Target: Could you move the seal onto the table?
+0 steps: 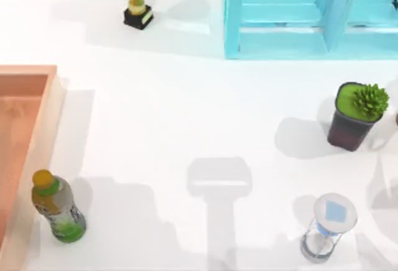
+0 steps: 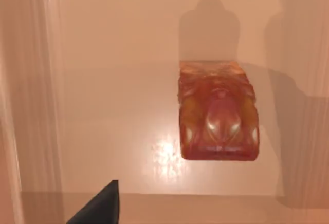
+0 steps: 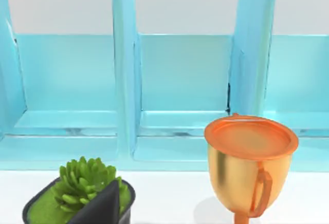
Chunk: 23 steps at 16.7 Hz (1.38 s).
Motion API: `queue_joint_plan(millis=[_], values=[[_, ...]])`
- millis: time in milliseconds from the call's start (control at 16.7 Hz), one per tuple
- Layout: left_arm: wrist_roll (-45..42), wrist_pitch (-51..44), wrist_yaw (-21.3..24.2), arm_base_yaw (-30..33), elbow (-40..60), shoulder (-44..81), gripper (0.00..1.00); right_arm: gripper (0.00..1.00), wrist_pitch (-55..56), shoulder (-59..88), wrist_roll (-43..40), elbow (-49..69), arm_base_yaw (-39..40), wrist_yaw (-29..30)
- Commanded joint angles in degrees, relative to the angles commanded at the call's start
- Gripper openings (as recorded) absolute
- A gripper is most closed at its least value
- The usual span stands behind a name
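The seal [image 2: 218, 113], a tan-orange block with a dark red rounded top, stands on the floor of the orange-brown wooden tray [image 2: 113, 80], seen from above in the left wrist view. My left gripper [image 2: 101, 207] hovers over the tray, off to one side of the seal and not touching it. The tray [image 1: 25, 128] lies at the left edge of the white table [image 1: 186, 109]. My right gripper [image 3: 103, 206] hangs at the right side, facing the blue shelf.
A green-labelled bottle [image 1: 57, 207] stands just right of the tray's front corner. A gold trophy [image 1: 135, 0] is at the back, a blue shelf unit [image 1: 311, 16] at the back right, a potted plant [image 1: 356, 114] at the right and an hourglass [image 1: 328, 227] at the front right.
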State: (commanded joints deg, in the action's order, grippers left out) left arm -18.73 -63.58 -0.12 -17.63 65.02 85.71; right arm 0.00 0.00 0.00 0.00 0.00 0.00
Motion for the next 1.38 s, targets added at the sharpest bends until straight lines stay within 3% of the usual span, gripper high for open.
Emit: queue_joint_plan(millis=[240,660,1380], values=[[-1.59,-4.77,-0.02,-1.45,5.97,6.70,1.00,1.00,0.00,0.00,0.00,0.00,0.00,0.00],[-1.58,-3.99,-0.02,-1.30,5.45,7.07,1.00,1.00,0.00,0.00,0.00,0.00,0.00,0.00],[-2.04,18.12,-0.01,-1.78,-9.51,14.31,1.00,1.00,0.00,0.00,0.00,0.00,0.00,0.00]])
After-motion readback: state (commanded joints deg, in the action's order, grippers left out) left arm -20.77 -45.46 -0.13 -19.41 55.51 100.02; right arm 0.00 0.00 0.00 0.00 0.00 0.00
